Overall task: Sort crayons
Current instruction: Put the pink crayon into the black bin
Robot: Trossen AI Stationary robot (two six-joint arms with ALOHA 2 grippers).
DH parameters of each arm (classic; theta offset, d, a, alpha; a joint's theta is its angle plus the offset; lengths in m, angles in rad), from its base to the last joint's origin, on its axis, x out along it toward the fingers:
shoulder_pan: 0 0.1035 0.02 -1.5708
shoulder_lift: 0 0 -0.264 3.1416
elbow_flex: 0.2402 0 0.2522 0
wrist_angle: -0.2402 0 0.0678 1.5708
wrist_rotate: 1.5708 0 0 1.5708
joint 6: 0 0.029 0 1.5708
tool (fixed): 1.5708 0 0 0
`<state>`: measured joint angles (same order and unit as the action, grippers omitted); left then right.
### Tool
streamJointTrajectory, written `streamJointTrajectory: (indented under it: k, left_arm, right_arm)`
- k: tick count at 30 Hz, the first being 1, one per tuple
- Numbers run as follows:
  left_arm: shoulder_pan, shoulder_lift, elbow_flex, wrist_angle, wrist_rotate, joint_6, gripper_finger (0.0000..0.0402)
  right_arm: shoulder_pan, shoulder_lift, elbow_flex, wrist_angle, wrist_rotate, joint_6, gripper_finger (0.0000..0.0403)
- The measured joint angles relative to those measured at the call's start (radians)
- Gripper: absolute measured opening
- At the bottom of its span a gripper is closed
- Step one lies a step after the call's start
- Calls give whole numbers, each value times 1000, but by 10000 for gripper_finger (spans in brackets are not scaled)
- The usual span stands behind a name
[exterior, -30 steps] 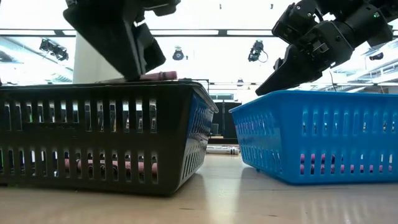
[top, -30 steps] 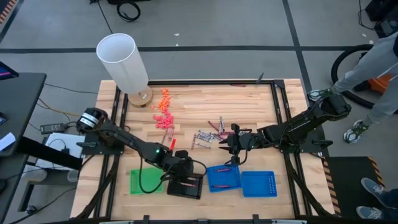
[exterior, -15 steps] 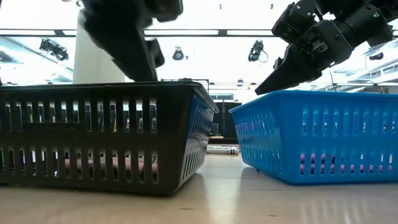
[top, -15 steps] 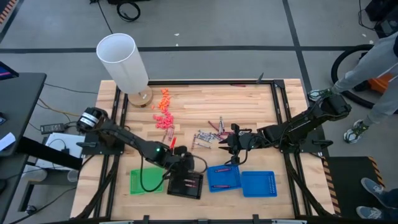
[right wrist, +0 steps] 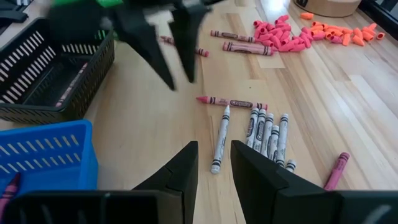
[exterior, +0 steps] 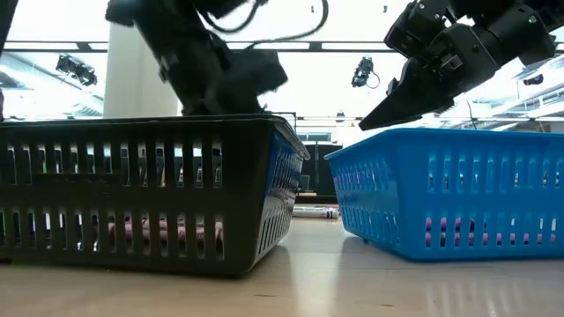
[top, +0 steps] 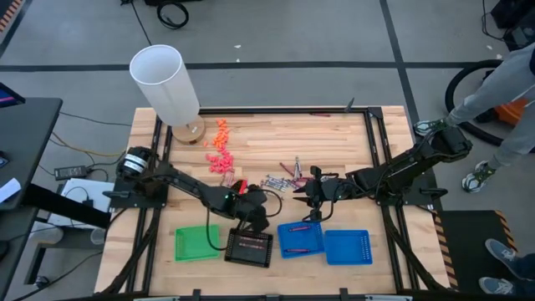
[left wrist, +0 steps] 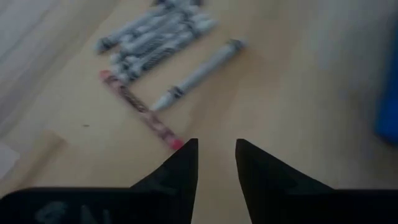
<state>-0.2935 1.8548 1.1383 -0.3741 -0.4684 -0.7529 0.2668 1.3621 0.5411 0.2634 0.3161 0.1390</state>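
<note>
The crayons lie loose on the wooden table: a silver-grey cluster (top: 272,184) (right wrist: 267,134), one grey crayon apart (left wrist: 199,74), a red one (left wrist: 140,109) (right wrist: 230,101) and maroon ones (top: 289,170). My left gripper (left wrist: 216,146) (top: 263,205) hangs open just short of the red crayon, between the black basket (top: 249,247) and the pile, holding nothing. My right gripper (right wrist: 213,155) (top: 305,194) stands open over the table beside the grey cluster, above the blue basket (top: 301,238). Pinkish crayons lie on the black basket's floor (exterior: 159,233).
A green tray (top: 196,244) lies left of the black basket and a second blue basket (top: 347,247) right of the blue basket. A white cylinder (top: 167,84) and chunky orange and pink pieces (top: 219,146) sit at the far left. A person (top: 501,84) stands beyond the right edge.
My left gripper held a pinkish crayon over the black basket's rim and has let it go; the crayon is gone from its fingers. The gripper has then swung off the basket toward the crayon pile, sinking and rolling about its own axis.
</note>
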Motion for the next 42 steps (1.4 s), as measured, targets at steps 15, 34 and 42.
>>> streamJointTrajectory:
  k: [15, 34, 42]
  left_arm:
    - [80, 35, 3, 16, -33, -71, 172]
    - [98, 98, 7, -77, -39, -64, 152]
    - [105, 93, 7, -145, -33, -41, 101]
  right_arm:
    - [0, 0, 0, 5, -5, 0, 105]
    - [0, 0, 0, 13, -20, 0, 105]
    - [0, 0, 0, 13, -24, 0, 105]
